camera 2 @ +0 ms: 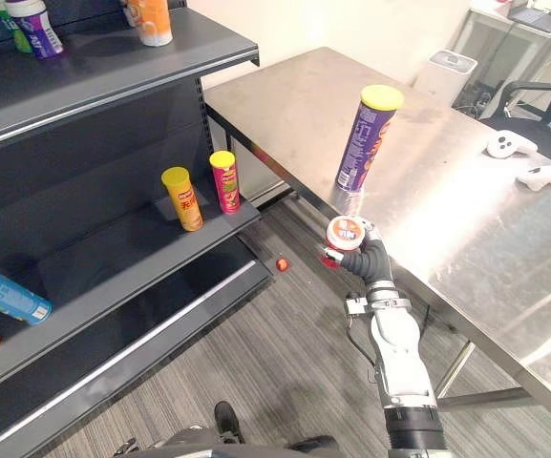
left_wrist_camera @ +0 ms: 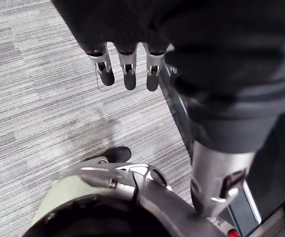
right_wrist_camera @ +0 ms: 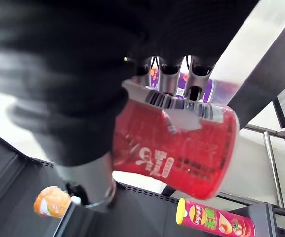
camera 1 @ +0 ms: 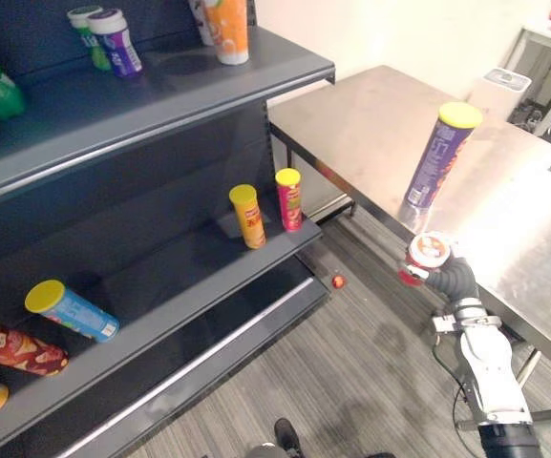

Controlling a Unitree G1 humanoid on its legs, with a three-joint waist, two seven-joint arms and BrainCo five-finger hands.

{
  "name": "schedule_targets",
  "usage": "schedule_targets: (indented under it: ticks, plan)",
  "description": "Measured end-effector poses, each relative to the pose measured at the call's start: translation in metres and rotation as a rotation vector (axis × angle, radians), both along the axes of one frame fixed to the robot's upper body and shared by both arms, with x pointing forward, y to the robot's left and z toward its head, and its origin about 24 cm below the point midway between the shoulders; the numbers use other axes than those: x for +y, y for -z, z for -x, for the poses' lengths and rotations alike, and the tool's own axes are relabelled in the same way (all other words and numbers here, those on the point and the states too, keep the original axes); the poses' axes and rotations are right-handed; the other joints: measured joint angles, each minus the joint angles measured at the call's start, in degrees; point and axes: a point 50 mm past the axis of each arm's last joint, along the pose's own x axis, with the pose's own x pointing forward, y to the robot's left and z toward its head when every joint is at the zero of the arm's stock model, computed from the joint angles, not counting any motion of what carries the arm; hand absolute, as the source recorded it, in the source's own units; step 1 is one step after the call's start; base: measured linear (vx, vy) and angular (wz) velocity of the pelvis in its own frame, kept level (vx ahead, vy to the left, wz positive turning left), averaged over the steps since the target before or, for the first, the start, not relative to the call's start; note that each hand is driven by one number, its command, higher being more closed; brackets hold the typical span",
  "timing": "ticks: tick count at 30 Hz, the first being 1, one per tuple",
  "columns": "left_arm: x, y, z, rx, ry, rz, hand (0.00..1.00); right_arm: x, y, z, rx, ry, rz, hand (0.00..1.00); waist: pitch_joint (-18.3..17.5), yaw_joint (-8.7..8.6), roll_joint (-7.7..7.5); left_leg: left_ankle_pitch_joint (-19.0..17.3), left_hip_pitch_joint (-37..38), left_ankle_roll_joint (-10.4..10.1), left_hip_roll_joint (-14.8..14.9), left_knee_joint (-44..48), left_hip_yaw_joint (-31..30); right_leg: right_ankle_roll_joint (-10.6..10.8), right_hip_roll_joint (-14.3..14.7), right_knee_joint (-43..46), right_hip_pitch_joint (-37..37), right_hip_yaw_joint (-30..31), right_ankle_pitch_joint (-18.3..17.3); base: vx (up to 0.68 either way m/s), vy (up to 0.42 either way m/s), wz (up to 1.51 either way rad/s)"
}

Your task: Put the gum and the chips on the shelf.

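Currently the right hand (camera 2: 359,258) has its fingers (right_wrist_camera: 168,81) curled round a short red can (right_wrist_camera: 182,153), held in the air just off the table's (camera 1: 370,114) front edge, between the table and the shelf (camera 1: 189,272). The tall purple can (camera 1: 437,157) stands near that edge, and the left hand (left_wrist_camera: 127,74) hangs with loose, empty fingers. A fast swing toward the shelf could let the red can slip to the floor, or knock over the yellow can (camera 1: 247,217) and pink can (camera 1: 288,200) at the lower board's corner.
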Motion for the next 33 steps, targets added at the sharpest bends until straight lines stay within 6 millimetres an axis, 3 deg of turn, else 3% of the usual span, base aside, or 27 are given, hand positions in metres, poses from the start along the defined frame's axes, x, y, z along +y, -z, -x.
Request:
schedule_targets:
  ticks: [6,8,9,11,12,13,15,16,17,19,20,22,23,25,27,33]
  plan:
    - [0.007,-0.001,0.008,0.009,-0.026,-0.016,0.00,0.000,0.012,-0.002,0.059,0.001,-0.007,1.00,-0.01,0.36,-2.09,-0.03,0.22,0.04,-0.18,0.02,-1.36,-0.11,-0.16,0.36,0.58,1.89,-0.06,0.03,0.056,0.14]
    - [0.008,-0.001,0.012,0.019,-0.034,-0.019,0.00,0.001,0.017,-0.002,0.079,-0.001,-0.008,1.00,0.17,0.45,-2.51,-0.53,0.44,0.58,-0.12,0.02,-1.70,-0.22,-1.95,4.14,0.56,2.91,-0.14,0.03,0.077,0.14]
    - [0.008,-0.001,0.015,0.026,-0.037,-0.020,0.00,0.003,0.021,-0.002,0.097,-0.009,-0.008,1.00,0.28,0.41,-2.46,-0.86,0.80,1.02,0.24,0.08,-1.84,-0.01,-4.31,9.42,0.31,3.74,0.06,0.03,0.106,0.30]
    - [0.015,-0.002,0.018,0.036,-0.033,-0.034,0.00,0.010,0.024,-0.002,0.111,-0.039,-0.005,1.00,0.55,0.38,-2.82,-1.68,0.72,1.45,0.88,1.95,-3.66,-2.31,-8.45,19.39,-1.42,10.02,2.02,0.06,0.108,0.53]
    - [0.018,-0.003,0.016,0.030,-0.030,-0.043,0.00,0.010,0.024,-0.001,0.115,-0.043,-0.004,1.00,0.92,0.14,-2.69,-2.12,0.32,1.64,1.44,3.79,-6.58,-7.08,-9.79,26.34,-5.90,21.64,5.39,0.13,0.058,1.05]
    - [0.021,-0.005,0.009,0.011,-0.015,-0.055,0.00,0.009,0.027,0.001,0.124,-0.041,-0.008,1.00,1.19,-0.43,-2.09,-2.46,-1.21,2.00,2.70,6.14,-11.04,-4.19,-5.02,28.11,-10.46,36.43,2.84,0.14,0.020,1.26]
    - [0.029,-0.008,0.001,-0.016,0.006,-0.084,0.00,0.008,0.031,0.006,0.143,-0.043,-0.008,1.00,1.30,-1.53,-1.96,-2.32,-3.19,2.36,3.28,6.80,-16.82,-0.66,3.95,24.00,-12.79,51.48,-4.69,0.10,-0.045,1.79]
    - [0.032,-0.009,-0.003,-0.029,0.003,-0.091,0.00,0.004,0.033,0.015,0.148,-0.030,-0.009,1.00,1.41,-3.22,-2.25,-2.31,-4.62,2.35,0.92,7.29,-22.96,0.96,8.64,19.47,-12.71,61.83,-7.06,0.07,-0.041,2.60]
    - [0.031,-0.009,-0.005,-0.027,0.001,-0.092,0.00,0.002,0.034,0.023,0.151,-0.019,-0.008,1.00,1.58,-3.29,-2.43,-2.32,-5.03,2.32,-1.37,7.76,-26.06,2.64,9.43,17.70,-12.69,67.65,-8.19,0.08,-0.029,2.39]
    - [0.032,-0.008,-0.005,-0.023,-0.013,-0.098,0.00,0.002,0.035,0.029,0.157,-0.018,-0.012,1.00,2.33,-3.06,-3.13,-2.34,-5.33,2.30,-3.68,8.40,-28.50,4.06,8.66,15.34,-12.31,70.69,-8.41,0.06,-0.016,1.56]
    - [0.035,-0.009,-0.004,-0.023,-0.032,-0.108,0.00,0.006,0.037,0.029,0.158,-0.021,-0.028,1.00,2.88,-2.99,-3.65,-2.34,-6.18,2.30,-4.80,9.15,-29.44,5.92,7.41,12.33,-11.93,69.67,-7.24,0.06,-0.040,1.32]
    - [0.042,-0.012,-0.002,-0.031,-0.066,-0.130,0.00,0.013,0.034,0.024,0.142,-0.038,-0.047,1.00,3.83,-1.83,-5.18,-2.00,-6.81,1.63,-5.18,10.51,-29.66,7.30,7.05,8.50,-11.51,68.45,-5.63,0.09,-0.124,0.79]
    - [0.048,-0.013,0.004,-0.025,-0.112,-0.139,0.00,0.021,0.030,0.019,0.124,-0.060,-0.067,1.00,3.75,-0.54,-6.25,-2.72,-8.53,0.67,-5.07,12.40,-29.93,7.37,7.58,4.56,-11.61,67.74,-3.85,0.09,-0.208,0.26]
    - [0.049,-0.012,0.013,-0.015,-0.157,-0.135,0.00,0.026,0.023,0.012,0.091,-0.077,-0.075,1.00,3.71,0.43,-6.32,-3.22,-10.25,-0.26,-4.06,13.55,-29.94,7.37,8.51,0.28,-10.57,66.57,-3.85,0.05,-0.189,-0.05]
    - [0.040,-0.010,0.010,-0.024,-0.168,-0.108,0.00,0.028,0.019,0.008,0.077,-0.092,-0.070,1.00,4.02,0.24,-5.96,-3.06,-11.58,-1.27,-3.06,13.85,-30.38,6.84,9.57,-2.59,-10.41,65.41,-3.75,0.02,-0.214,-0.04]
    - [0.026,-0.007,-0.007,-0.059,-0.162,-0.064,0.00,0.030,0.045,0.016,0.189,-0.106,-0.094,1.00,4.44,-0.85,-5.98,1.88,-8.14,-3.92,-0.95,4.74,-32.52,5.39,12.04,-3.52,-10.39,62.89,-4.97,0.05,-0.145,0.10]
